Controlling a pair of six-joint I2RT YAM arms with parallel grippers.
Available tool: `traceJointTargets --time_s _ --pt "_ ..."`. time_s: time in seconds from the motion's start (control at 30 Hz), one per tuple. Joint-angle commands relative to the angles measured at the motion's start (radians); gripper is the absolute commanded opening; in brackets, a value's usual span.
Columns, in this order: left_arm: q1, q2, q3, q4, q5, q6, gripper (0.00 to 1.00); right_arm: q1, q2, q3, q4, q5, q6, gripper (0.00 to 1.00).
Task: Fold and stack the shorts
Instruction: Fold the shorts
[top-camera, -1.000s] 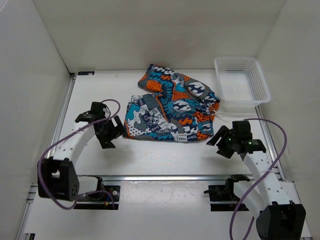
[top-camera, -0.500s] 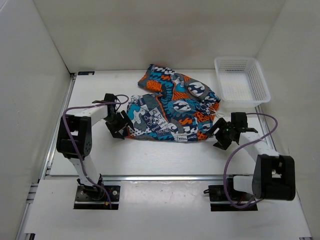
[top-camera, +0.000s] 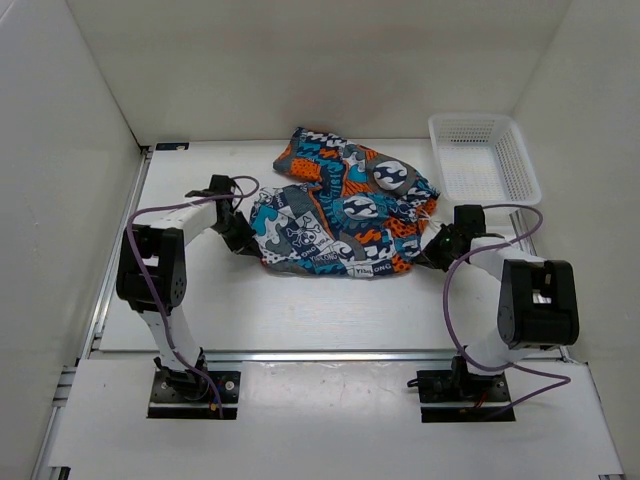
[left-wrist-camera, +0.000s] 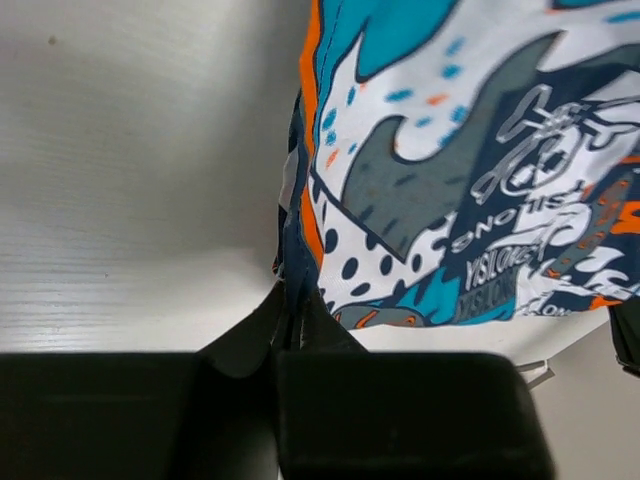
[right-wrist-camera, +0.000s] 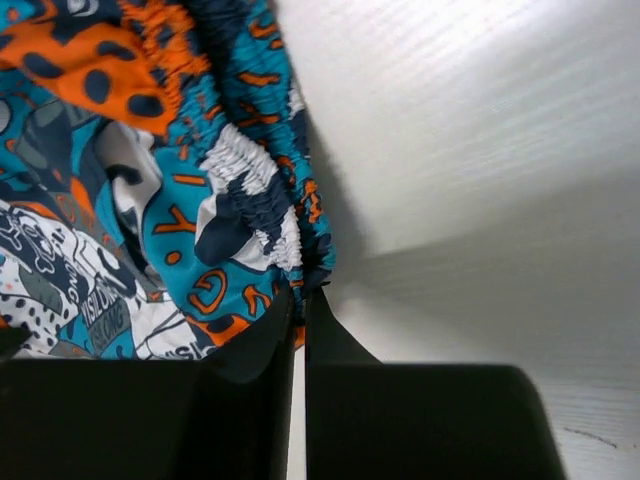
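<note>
The soft, patchwork-print fabric shorts (top-camera: 340, 215) lay rumpled mid-worktop (top-camera: 300, 310) - light, limp and likely to sag when lifted. The left end effector (top-camera: 243, 240) pinched their left hem edge and the right end effector (top-camera: 432, 250) pinched the gathered waistband - both sensible edge holds.

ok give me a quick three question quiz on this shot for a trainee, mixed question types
1. True or false: the left pincer and the right pincer are each shut on the shorts.
2. Where is the white basket? A) at the far right corner of the table, beside the shorts B) on top of the shorts C) by the left arm's base
3. In the top view, which edge of the shorts does each pincer hold?
Key: 1 true. 2 A. 3 left pincer the left edge, right pincer the right edge.
</note>
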Motion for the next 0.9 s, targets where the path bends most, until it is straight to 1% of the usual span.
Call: traceJointTargets --time_s 0.0,0.07,0.13,0.17,0.2,0.23,0.27,0.3,0.33,0.37,0.4,0.43,0.5,0.53,0.6,0.63,0.67,0.73,0.87 --pt "-0.004 -0.080 0.075 -0.031 -0.001 0.011 0.10 0.011 -0.042 0.078 -0.032 0.023 -0.048 0.00" --pt "0.018 -0.125 0.144 -0.072 -0.019 0.031 0.10 0.011 -0.115 0.116 -0.078 0.034 -0.073 0.00" --pt "0.027 -0.167 0.214 -0.152 -0.033 0.057 0.10 0.011 -0.201 0.207 -0.156 0.060 -0.093 0.00" --pt "0.038 -0.184 0.297 -0.178 -0.050 0.071 0.10 0.011 -0.226 0.243 -0.182 0.060 -0.106 0.00" --pt "0.038 -0.201 0.340 -0.206 -0.050 0.071 0.10 0.011 -0.250 0.320 -0.211 0.060 -0.106 0.00" --pt "0.048 -0.239 0.385 -0.229 -0.064 0.071 0.10 0.011 -0.291 0.360 -0.256 0.060 -0.116 0.00" --pt "0.048 -0.261 0.469 -0.264 -0.074 0.085 0.10 0.011 -0.310 0.398 -0.276 0.051 -0.129 0.00" --pt "0.048 -0.281 0.510 -0.281 -0.075 0.085 0.10 0.011 -0.327 0.438 -0.296 0.051 -0.129 0.00" --pt "0.048 -0.322 0.552 -0.296 -0.075 0.094 0.10 0.011 -0.356 0.519 -0.334 0.036 -0.157 0.00" --pt "0.058 -0.347 0.619 -0.307 -0.075 0.094 0.10 0.011 -0.368 0.559 -0.351 0.023 -0.172 0.00" --pt "0.058 -0.373 0.647 -0.307 -0.075 0.094 0.10 0.011 -0.379 0.652 -0.373 0.005 -0.194 0.00" --pt "0.058 -0.401 0.672 -0.307 -0.087 0.094 0.10 0.011 -0.379 0.704 -0.435 -0.024 -0.232 0.00" --pt "0.067 -0.486 0.733 -0.307 -0.122 0.094 0.10 0.011 -0.398 0.793 -0.495 -0.049 -0.269 0.00" --pt "0.076 -0.541 0.768 -0.307 -0.137 0.085 0.10 0.011 -0.410 0.863 -0.541 -0.070 -0.293 0.00" --pt "0.085 -0.594 0.807 -0.307 -0.163 0.085 0.10 0.011 -0.454 0.920 -0.571 -0.092 -0.303 0.00" --pt "0.085 -0.618 0.825 -0.316 -0.164 0.085 0.10 0.011 -0.468 0.977 -0.600 -0.092 -0.316 0.00" --pt "0.085 -0.661 0.868 -0.316 -0.179 0.076 0.10 0.011 -0.483 1.000 -0.610 -0.113 -0.327 0.00" --pt "0.085 -0.698 0.916 -0.325 -0.203 0.076 0.10 0.011 -0.517 1.069 -0.637 -0.165 -0.336 0.00" --pt "0.085 -0.764 1.058 -0.382 -0.251 0.067 0.10 0.020 -0.586 1.115 -0.672 -0.213 -0.326 0.00"
